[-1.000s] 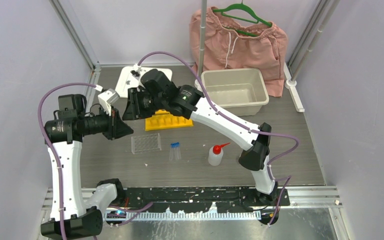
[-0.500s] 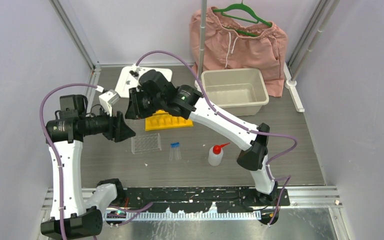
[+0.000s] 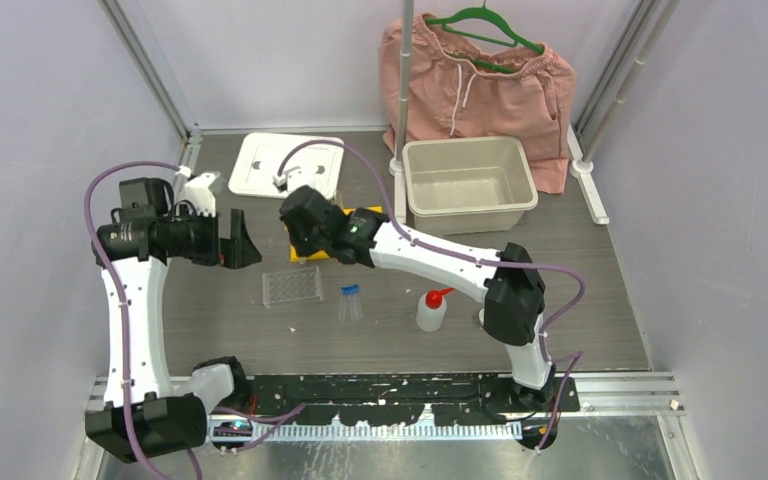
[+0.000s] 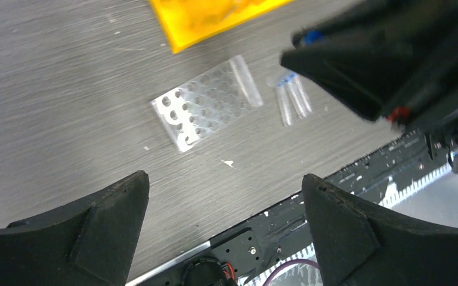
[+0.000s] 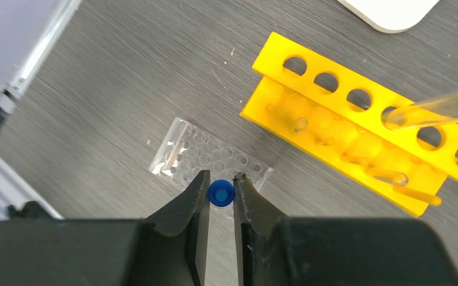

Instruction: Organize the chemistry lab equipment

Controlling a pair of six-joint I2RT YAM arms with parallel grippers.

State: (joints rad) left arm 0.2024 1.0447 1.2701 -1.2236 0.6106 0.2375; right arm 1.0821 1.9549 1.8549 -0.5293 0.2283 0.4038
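We are gripping a blue-capped tube (image 5: 220, 194) in the right tool (image 5: 221, 177), jaws narrow on it, its round blue cap facing the wrist camera. Just beyond the tips the clear rack (image 5: 210, 156) is lying flat. To their right the yellow rack (image 5: 340, 122) is standing apart, with bare worktop (image 5: 125, 77) between. We are holding the left tool (image 4: 223, 177) wide and empty over open worktop.

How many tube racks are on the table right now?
2. The yellow rack sits farther back; the clear rack lies flat in front of it. None looks hidden.
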